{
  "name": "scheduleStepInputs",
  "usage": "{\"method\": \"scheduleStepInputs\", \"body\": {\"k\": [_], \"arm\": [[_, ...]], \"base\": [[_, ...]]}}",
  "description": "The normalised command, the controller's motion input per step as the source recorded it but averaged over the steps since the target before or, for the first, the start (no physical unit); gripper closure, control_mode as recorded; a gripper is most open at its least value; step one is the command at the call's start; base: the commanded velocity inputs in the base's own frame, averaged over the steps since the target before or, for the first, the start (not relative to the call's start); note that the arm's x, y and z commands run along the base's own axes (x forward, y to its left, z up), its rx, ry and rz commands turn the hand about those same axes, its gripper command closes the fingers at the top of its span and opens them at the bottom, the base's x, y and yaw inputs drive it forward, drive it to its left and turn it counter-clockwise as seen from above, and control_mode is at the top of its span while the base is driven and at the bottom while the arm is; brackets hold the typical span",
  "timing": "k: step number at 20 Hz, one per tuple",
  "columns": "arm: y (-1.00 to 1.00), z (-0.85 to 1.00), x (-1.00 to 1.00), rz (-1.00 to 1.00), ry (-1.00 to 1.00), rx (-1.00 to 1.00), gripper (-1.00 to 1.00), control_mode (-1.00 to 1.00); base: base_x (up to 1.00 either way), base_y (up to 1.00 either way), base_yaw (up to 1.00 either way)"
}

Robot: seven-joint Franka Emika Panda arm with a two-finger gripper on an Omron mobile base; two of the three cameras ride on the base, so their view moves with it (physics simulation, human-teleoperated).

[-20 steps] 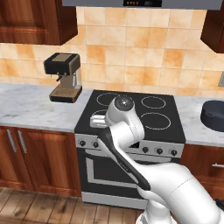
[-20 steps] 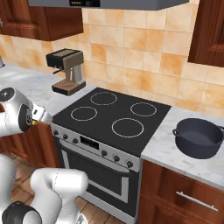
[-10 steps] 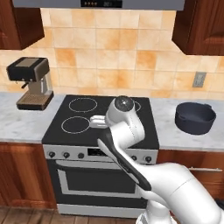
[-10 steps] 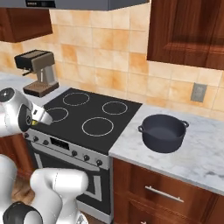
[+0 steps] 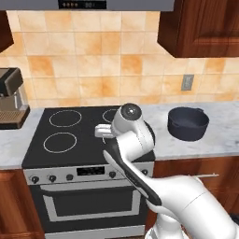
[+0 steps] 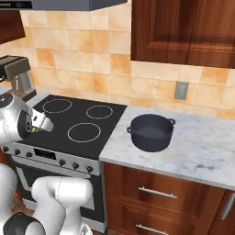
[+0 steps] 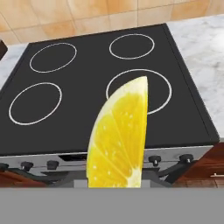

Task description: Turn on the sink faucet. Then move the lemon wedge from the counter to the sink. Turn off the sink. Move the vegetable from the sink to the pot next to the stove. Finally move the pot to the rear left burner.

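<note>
The lemon wedge (image 7: 119, 135), bright yellow, stands large and close in the hand view, in front of the stove (image 7: 87, 109). My gripper (image 6: 41, 125) is shut on it, and a speck of the wedge (image 6: 34, 130) shows at the fingers. The gripper (image 5: 102, 132) hangs over the stove's front right part. The rear left burner (image 5: 65, 117) is bare. On the marble counter (image 6: 202, 151) right of the stove (image 6: 78, 126) sits the dark blue-grey pot (image 6: 151, 132), which holds nothing; the pot (image 5: 188, 123) is well to the right of the gripper. Sink and faucet are out of view.
A coffee machine (image 5: 10, 100) stands on the counter left of the stove. A wall outlet (image 6: 181, 90) sits behind the pot, and a dark wooden wall cabinet (image 6: 183, 32) hangs above it. Knobs line the stove front (image 7: 153, 160).
The whole picture has shifted: the base has driven to the right, so stove and coffee machine slid left and the pot came toward the middle. The arm keeps its pose, still holding the wedge.
</note>
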Motion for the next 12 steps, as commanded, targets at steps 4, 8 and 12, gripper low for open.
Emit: {"method": "scheduleStepInputs", "body": {"k": [4,8,12], "arm": [[0.0,0.0,0.0,0.0,0.0,0.0,1.0,1.0],[0.0,0.0,0.0,0.0,0.0,0.0,1.0,1.0],[0.0,0.0,0.0,0.0,0.0,0.0,1.0,1.0]], "base": [[0.29,-0.17,-0.3],[0.51,-0.05,-0.24],[0.57,0.0,-0.2]]}}
